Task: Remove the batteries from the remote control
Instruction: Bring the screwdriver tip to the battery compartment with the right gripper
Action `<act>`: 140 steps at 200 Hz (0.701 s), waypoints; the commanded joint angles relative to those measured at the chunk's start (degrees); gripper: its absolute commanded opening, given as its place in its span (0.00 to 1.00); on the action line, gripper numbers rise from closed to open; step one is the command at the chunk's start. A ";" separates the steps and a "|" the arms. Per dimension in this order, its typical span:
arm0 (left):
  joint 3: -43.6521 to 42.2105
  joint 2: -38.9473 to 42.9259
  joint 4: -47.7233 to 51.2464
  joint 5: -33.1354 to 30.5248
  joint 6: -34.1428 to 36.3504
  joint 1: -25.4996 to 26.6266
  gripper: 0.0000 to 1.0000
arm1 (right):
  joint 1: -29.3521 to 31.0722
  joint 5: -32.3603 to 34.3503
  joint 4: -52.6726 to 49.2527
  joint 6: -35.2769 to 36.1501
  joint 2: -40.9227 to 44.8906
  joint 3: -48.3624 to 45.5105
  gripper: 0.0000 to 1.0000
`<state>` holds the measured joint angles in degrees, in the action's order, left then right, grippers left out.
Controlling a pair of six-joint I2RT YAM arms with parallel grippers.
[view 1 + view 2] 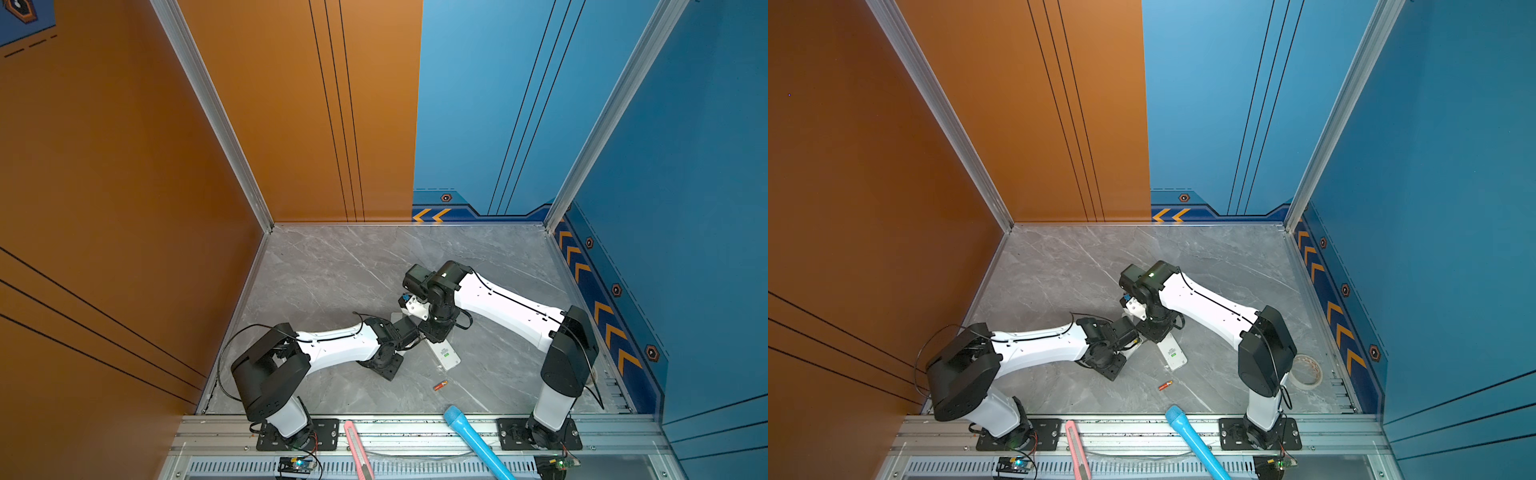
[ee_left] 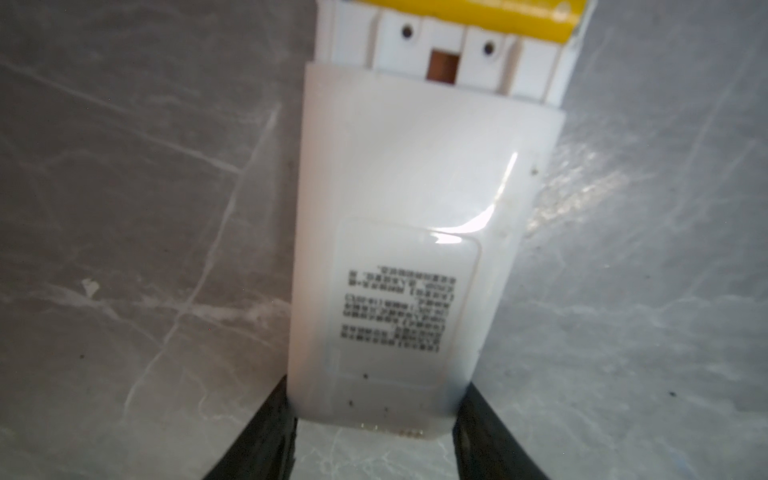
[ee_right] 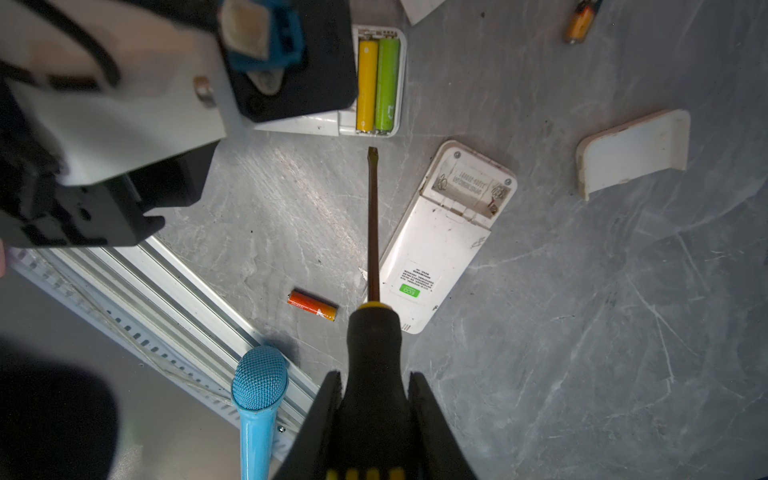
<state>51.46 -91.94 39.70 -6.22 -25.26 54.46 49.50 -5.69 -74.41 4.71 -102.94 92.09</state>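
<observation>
My left gripper (image 2: 374, 399) is shut on the end of a white remote control (image 2: 415, 187), one finger on each side. Its open compartment holds a yellow battery (image 3: 367, 83) and a green battery (image 3: 387, 81) side by side. My right gripper (image 3: 374, 376) is shut on the black-and-yellow handle of a screwdriver (image 3: 373, 232). The screwdriver's tip hangs just short of that compartment. A red-orange battery (image 3: 312, 305) lies loose on the table (image 1: 332, 270), also seen in both top views (image 1: 440, 385) (image 1: 1165, 385). Another loose battery (image 3: 579, 20) lies farther off.
A second white remote (image 3: 440, 241) with an empty compartment lies beside the screwdriver shaft. A detached white cover (image 3: 633, 149) lies beyond it. A blue microphone (image 1: 473, 440) and a pink utility knife (image 1: 357, 451) rest on the front rail. A tape roll (image 1: 1306, 371) sits by the right arm's base.
</observation>
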 commanded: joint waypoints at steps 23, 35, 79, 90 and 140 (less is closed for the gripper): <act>-1.13 -2.71 -2.59 -3.98 0.39 0.83 0.27 | -0.51 1.88 2.98 -0.01 0.42 -0.67 0.00; -1.37 -2.64 -2.96 -3.89 0.38 0.78 0.27 | -1.00 1.94 3.64 -0.31 0.80 -1.07 0.00; -4.15 0.32 -6.47 -2.10 0.03 0.66 0.36 | -3.82 1.16 6.30 -0.32 5.59 -5.41 0.00; -4.87 1.06 -7.35 -1.65 -0.21 0.63 0.46 | -4.37 0.59 6.48 -0.23 6.54 -6.77 0.00; -7.02 4.05 -9.16 -2.13 -0.82 0.30 0.69 | -4.93 -1.00 7.06 1.15 8.63 -9.48 0.00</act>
<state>46.94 -88.38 32.53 -6.98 -25.45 54.78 44.66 -5.61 -68.29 4.73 -95.50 83.70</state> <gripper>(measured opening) 0.669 0.255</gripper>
